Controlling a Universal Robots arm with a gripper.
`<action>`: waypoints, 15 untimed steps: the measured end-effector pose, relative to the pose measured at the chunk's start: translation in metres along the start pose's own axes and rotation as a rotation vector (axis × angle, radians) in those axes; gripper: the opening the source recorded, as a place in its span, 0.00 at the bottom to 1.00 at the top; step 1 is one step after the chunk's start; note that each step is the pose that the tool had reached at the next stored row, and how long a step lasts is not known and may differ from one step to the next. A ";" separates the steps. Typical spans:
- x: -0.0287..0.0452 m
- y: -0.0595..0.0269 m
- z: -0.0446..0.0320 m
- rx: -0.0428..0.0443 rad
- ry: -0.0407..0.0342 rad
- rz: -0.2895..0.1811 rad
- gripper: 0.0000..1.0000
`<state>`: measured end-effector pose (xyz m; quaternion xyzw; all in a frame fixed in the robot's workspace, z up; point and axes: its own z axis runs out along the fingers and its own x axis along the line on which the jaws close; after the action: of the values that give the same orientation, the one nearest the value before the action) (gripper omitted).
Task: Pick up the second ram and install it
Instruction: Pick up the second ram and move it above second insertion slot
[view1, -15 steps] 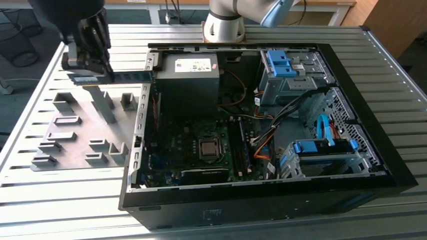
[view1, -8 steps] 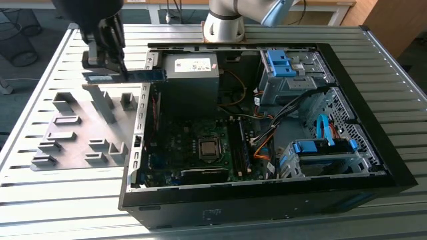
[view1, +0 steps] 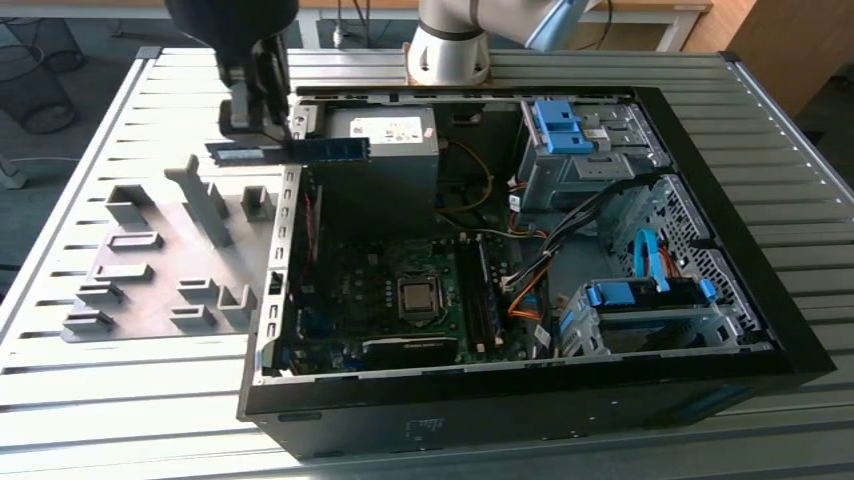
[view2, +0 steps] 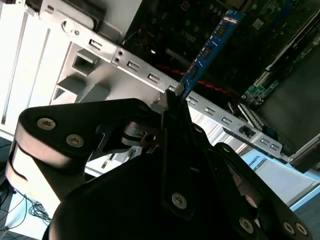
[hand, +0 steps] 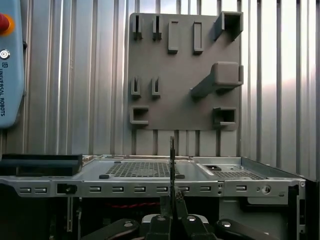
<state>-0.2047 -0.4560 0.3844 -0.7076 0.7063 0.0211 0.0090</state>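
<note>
The second ram (view1: 334, 148) is a long dark stick held level above the back left corner of the open computer case (view1: 747, 330). My gripper (view1: 262, 138) is shut on it. In the second wrist view the ram (view2: 212, 45) juts out from between the black fingers (view2: 176, 120), over the case's metal rear rail and toward the motherboard. In the first wrist view the ram (hand: 172, 160) appears edge-on as a thin vertical line rising from my gripper (hand: 172, 197), in front of the case's rear panel.
A grey holder plate (view1: 154, 285) with pale blocks lies on the slatted table at the exterior view's left. Inside the case are the power supply (view1: 387, 130), motherboard (view1: 387, 300) with memory slots (view1: 477, 295), orange cables and blue drive caddies (view1: 561, 125). A teach pendant (hand: 10, 65) lies on the table.
</note>
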 end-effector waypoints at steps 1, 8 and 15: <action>-0.0003 -0.0036 0.0002 0.0001 0.0000 0.000 0.14; -0.0033 -0.0274 0.0010 0.0000 0.0000 0.000 0.14; -0.0053 -0.0502 0.0016 0.0000 0.0000 0.000 0.14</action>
<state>-0.1546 -0.4505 0.3822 -0.7076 0.7063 0.0211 0.0090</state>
